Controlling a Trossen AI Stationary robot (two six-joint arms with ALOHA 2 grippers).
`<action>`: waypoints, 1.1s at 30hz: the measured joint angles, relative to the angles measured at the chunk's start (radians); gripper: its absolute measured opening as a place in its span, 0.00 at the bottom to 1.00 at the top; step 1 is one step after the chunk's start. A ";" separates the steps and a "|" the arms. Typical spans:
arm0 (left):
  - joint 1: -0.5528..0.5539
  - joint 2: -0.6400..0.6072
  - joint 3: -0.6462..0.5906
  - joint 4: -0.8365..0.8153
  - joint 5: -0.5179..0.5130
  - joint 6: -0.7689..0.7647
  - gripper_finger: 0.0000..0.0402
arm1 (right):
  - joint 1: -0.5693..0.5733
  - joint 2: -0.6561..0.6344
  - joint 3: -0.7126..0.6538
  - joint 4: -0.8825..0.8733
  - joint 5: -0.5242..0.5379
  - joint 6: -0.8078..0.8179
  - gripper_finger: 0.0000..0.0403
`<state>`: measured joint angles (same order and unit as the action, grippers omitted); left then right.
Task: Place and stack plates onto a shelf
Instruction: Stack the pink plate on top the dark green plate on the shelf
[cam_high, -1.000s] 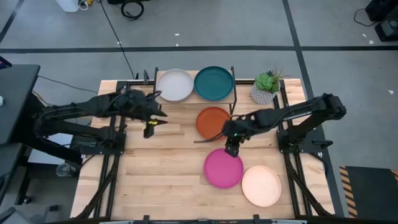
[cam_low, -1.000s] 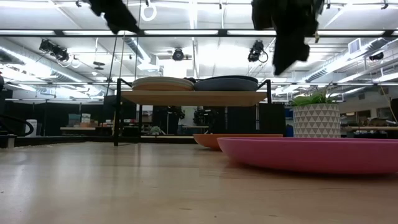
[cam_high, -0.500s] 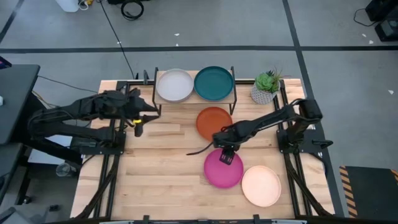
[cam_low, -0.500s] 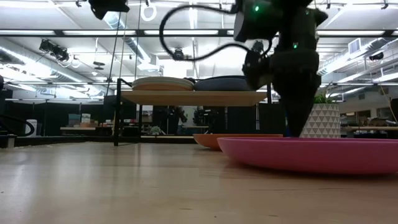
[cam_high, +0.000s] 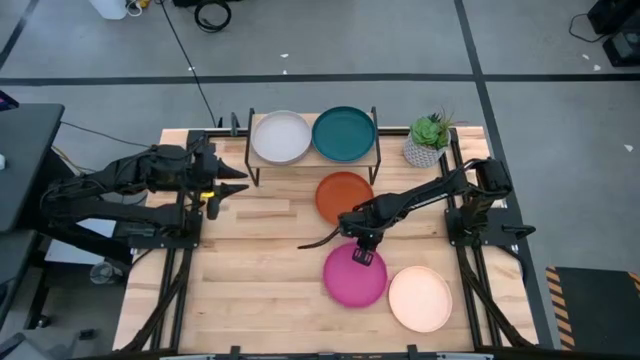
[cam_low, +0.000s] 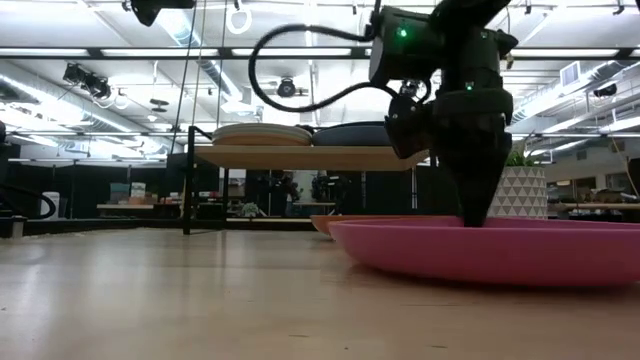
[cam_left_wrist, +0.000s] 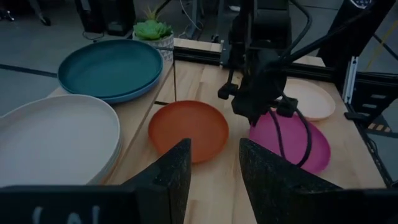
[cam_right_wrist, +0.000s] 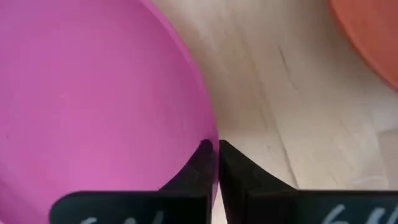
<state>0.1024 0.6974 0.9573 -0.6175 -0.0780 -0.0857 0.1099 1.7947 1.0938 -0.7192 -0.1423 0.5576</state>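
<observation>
Pinching the rim of the round matte magenta plate (cam_high: 354, 277), the right claw (cam_high: 364, 253) is closed on its edge nearest the round orange plate (cam_high: 343, 197). Both plates lie on the light slatted wooden worktop (cam_high: 250, 270), with a round cream plate (cam_high: 420, 298) near them. The small wooden shelf with black legs (cam_low: 310, 156) carries a pale grey plate (cam_high: 280, 137) and a dark teal plate (cam_high: 344, 133) side by side. The left claw (cam_high: 222, 185) hangs open near the shelf, holding nothing.
</observation>
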 joint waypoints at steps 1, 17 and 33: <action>0.000 0.000 0.000 -0.001 0.000 0.002 0.35 | 0.001 0.000 0.006 -0.001 -0.008 -0.006 0.04; -0.007 0.046 0.001 0.086 0.036 -0.061 0.35 | -0.263 -0.010 0.543 -0.193 -0.062 -0.178 0.04; -0.068 0.079 0.001 0.196 0.026 -0.112 0.35 | -0.704 -0.011 0.973 -0.551 0.118 -0.193 0.04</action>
<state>0.0341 0.7760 0.9581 -0.4219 -0.0519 -0.1982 -0.5945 1.7839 2.0665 -1.2705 -0.0245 0.3648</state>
